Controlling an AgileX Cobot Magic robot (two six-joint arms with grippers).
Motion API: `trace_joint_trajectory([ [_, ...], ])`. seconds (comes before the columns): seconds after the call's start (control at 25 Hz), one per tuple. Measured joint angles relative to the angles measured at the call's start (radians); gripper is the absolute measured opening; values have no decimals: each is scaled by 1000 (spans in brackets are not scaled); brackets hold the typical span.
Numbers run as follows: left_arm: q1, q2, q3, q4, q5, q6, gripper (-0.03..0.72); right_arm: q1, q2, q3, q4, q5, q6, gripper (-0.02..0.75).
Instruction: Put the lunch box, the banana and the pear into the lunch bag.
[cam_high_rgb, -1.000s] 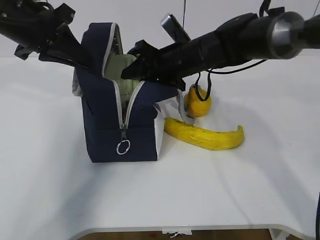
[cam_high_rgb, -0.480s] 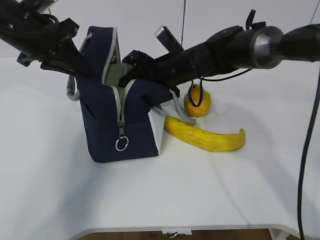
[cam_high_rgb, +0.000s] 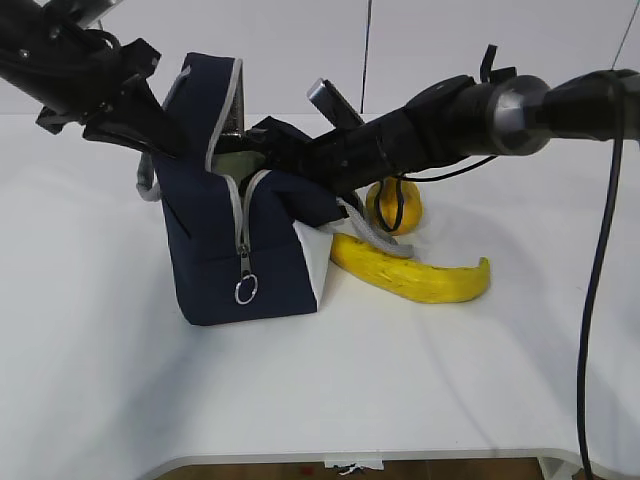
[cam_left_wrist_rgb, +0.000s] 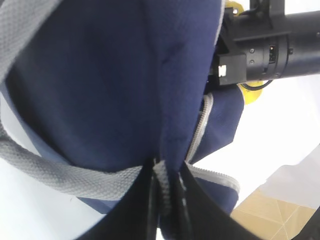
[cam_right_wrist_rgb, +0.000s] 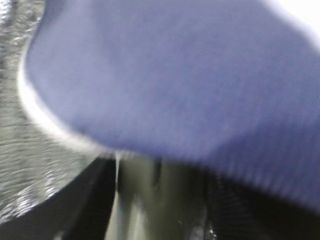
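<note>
The navy lunch bag (cam_high_rgb: 210, 260) stands left of centre, its zipper open and its top leaning left. My left gripper (cam_high_rgb: 165, 135) is shut on the bag's top rim; the left wrist view shows the jaws (cam_left_wrist_rgb: 162, 187) pinching the zipper edge of the bag (cam_left_wrist_rgb: 100, 90). My right gripper (cam_high_rgb: 262, 150) reaches into the opening, shut on the lunch box (cam_high_rgb: 235, 163), whose pale green lid shows just inside. In the blurred right wrist view the lunch box (cam_right_wrist_rgb: 140, 190) sits between my dark fingers (cam_right_wrist_rgb: 85, 205) under navy fabric (cam_right_wrist_rgb: 175, 75). The banana (cam_high_rgb: 410, 275) and the pear (cam_high_rgb: 393, 205) lie on the table right of the bag.
The white table (cam_high_rgb: 450, 380) extends in front and to the right, its front edge near the bottom of the exterior view. The bag's grey handle (cam_high_rgb: 375, 235) droops over the banana's left end. Silver foil lining (cam_right_wrist_rgb: 25, 150) shows at the left of the right wrist view.
My right gripper has pushed the lunch box lower into the bag, so less of the green lid shows. The bag's top still leans left. Banana and pear have not moved.
</note>
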Motion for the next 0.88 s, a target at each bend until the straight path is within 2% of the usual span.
trace_joint_trajectory([
  [0.32,0,0,0,0,2,0,14,-2,1,-4,0,22,2,449],
  [0.6,0,0,0,8,15,2,14,-52,1,-74,-36,150,4,496],
  [0.72,0,0,0,10,19,2,14,-68,1,-145,-98,229,25,498],
  [0.88,0,0,0,11,21,2,14,-68,1,-270,-249,365,89,498],
])
